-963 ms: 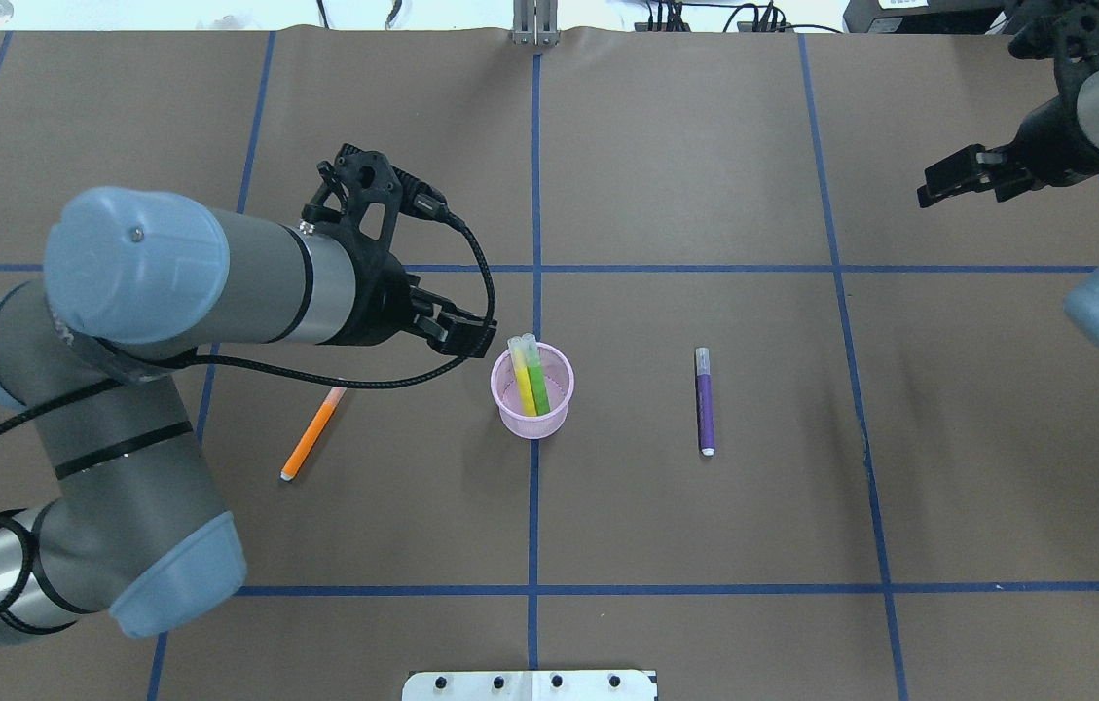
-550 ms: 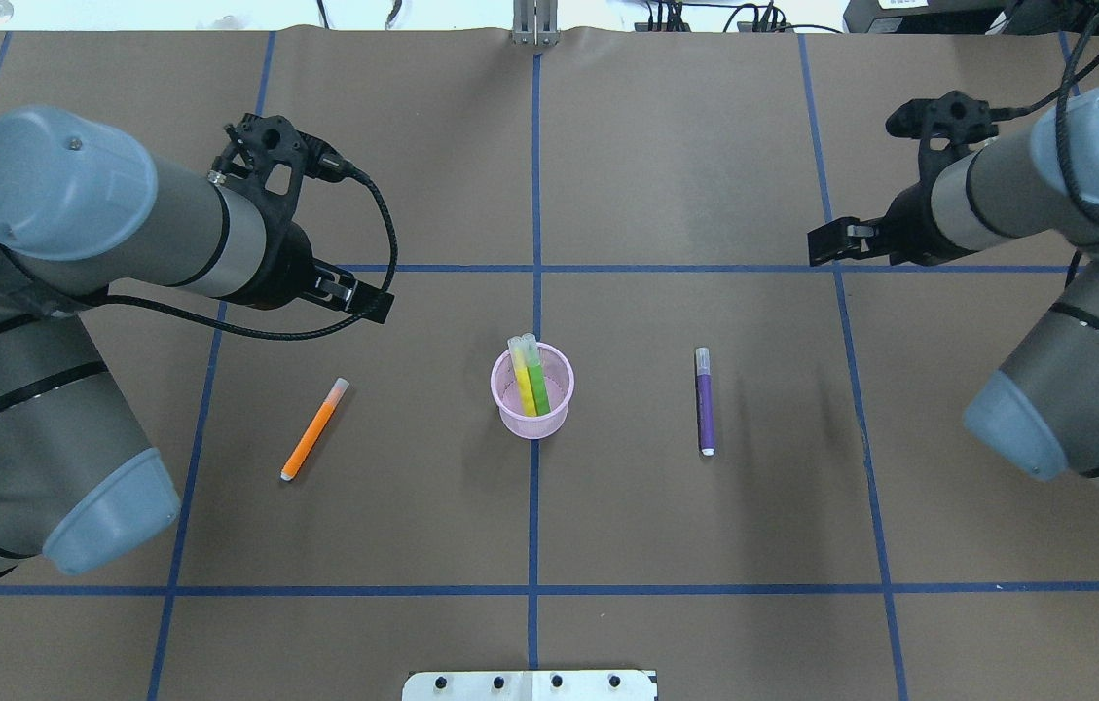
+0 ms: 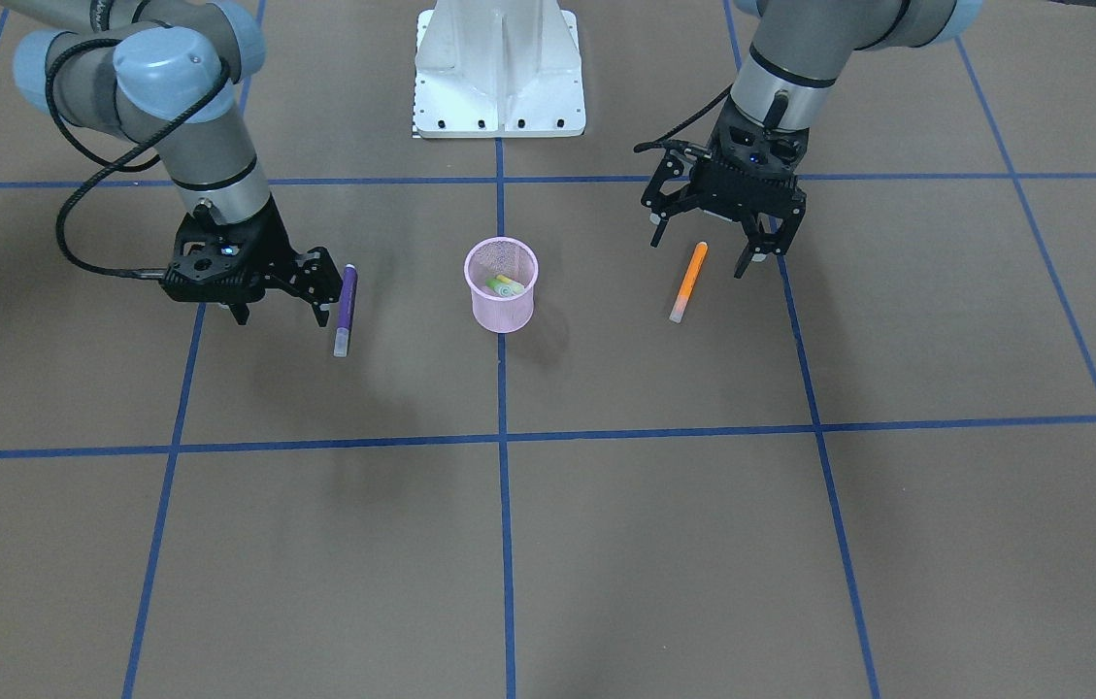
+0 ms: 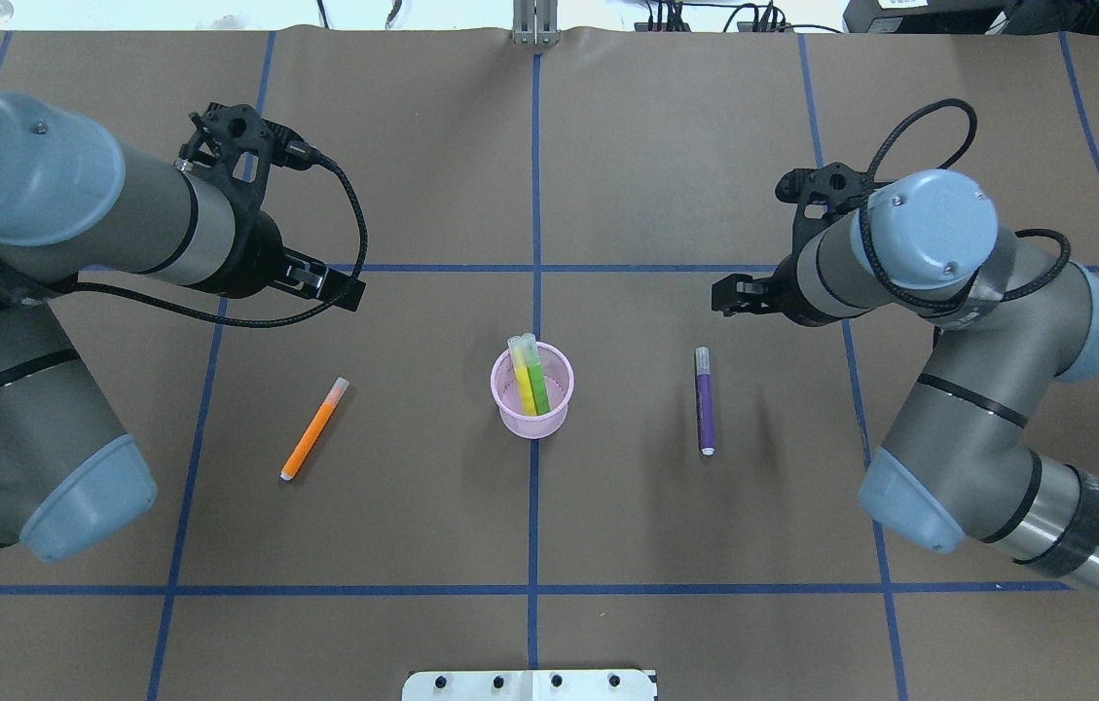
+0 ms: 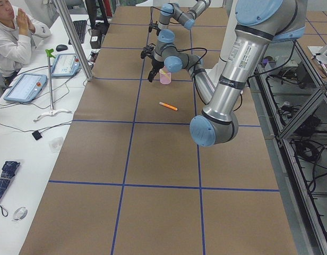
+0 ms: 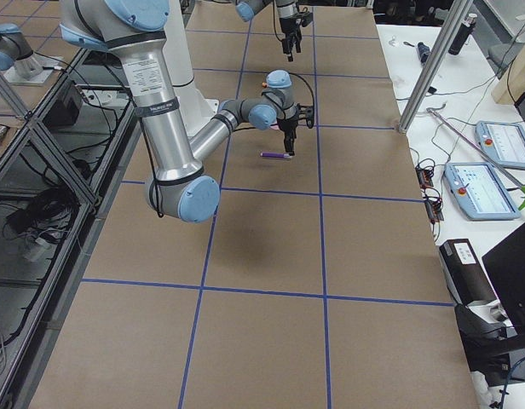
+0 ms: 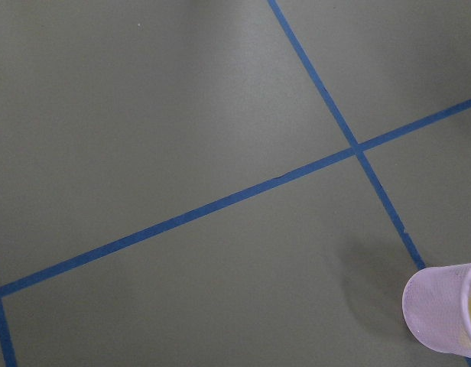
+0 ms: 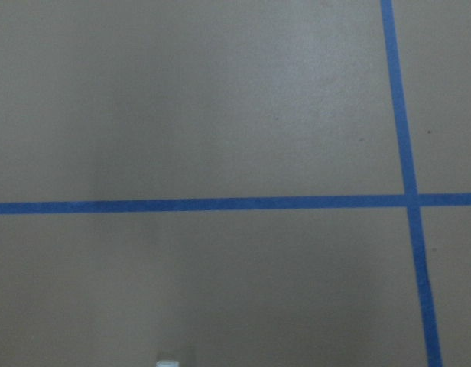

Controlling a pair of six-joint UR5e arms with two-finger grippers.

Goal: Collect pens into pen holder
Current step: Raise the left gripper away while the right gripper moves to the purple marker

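Above table (image 3: 606, 534) | left end effector (image 3: 697, 257) spread wide, empty | right end effector (image 3: 282, 319) spread wide, empty

Brown table (image 4: 666, 146) with blue tape grid: pink mesh pen holder (image 4: 550, 419) stands mid-table, orange pen (image 4: 312, 430) lies toward its left end, purple pen (image 4: 705, 404) toward its right.

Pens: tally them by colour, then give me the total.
Purple pen: 1
Orange pen: 1
Yellow pen: 1, in the pen holder
Green pen: 1, in the pen holder
Total: 4
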